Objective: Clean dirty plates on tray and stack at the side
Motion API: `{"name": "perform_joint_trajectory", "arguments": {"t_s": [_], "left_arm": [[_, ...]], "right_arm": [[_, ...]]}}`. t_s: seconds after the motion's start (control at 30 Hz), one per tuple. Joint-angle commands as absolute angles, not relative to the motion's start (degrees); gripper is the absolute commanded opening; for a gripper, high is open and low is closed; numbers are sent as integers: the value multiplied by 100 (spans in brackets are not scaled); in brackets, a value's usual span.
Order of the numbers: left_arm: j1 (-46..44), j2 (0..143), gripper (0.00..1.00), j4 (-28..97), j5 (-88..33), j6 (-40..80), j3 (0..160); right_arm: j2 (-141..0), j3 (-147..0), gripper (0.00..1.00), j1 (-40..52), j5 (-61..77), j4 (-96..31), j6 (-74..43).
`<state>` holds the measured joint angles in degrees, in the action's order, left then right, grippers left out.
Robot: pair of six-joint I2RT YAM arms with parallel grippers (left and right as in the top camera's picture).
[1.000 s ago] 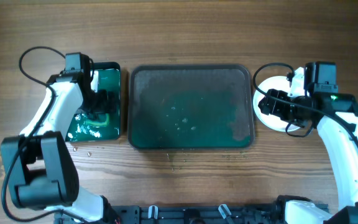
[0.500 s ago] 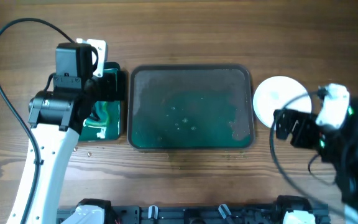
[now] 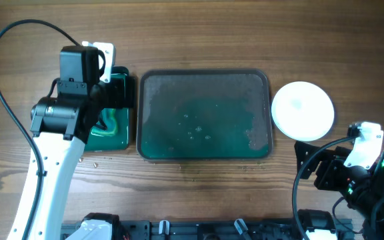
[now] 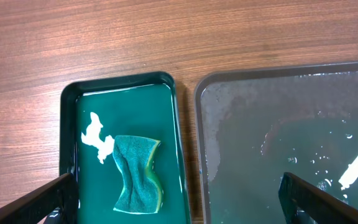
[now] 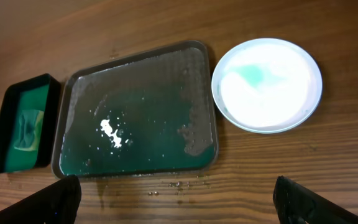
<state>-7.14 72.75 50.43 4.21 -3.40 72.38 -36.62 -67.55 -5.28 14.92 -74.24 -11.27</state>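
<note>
The grey tray (image 3: pixel 204 81) holds green soapy water and no plate; it also shows in the left wrist view (image 4: pixel 229 84) and the right wrist view (image 5: pixel 73 84). A white plate (image 3: pixel 303 110) lies on the table right of the tray, also in the right wrist view (image 5: pixel 266 84). A green sponge (image 4: pixel 137 174) lies in the small dark basin (image 3: pixel 129 110). My left gripper (image 4: pixel 179 202) is open and empty, high above the basin and the tray's left edge. My right gripper (image 5: pixel 178 202) is open and empty, raised near the table's front right.
Water drops lie on the wood in front of the tray (image 5: pixel 185 183). A white glare of light shows in the basin (image 4: pixel 67 143). The left arm's black cable (image 3: pixel 5 47) loops over the left of the table.
The right arm pulled back from the plate toward the front right corner, leaving the plate fully uncovered. The left arm lifted off the basin a second ago and has since held still.
</note>
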Motion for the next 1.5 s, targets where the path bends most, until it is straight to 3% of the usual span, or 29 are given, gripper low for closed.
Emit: {"name": "perform_joint_trajectory", "arguments": {"t_s": [0.0,0.17,0.5,0.8,1.2,1.47], "left_arm": [[-729,7253,100,5046,412,-344,7244],[-729,7253,100,5046,412,-344,7244],[-729,7253,100,5046,412,-344,7244],[-729,7253,100,5046,412,-344,7244],[-729,7253,100,5046,412,-344,7244],[-729,7253,100,5046,412,-344,7244]], "right_arm": [[-3621,-6716,100,-493,1406,-6989,-1179],[-3146,-5865,100,-360,1409,-5214,-954],[-913,-2707,100,-60,1428,-1715,-556],[-16,-753,100,294,1428,99,-622],[-19,-27,100,320,1160,733,-604],[-78,-32,100,320,1317,104,-639]]}}
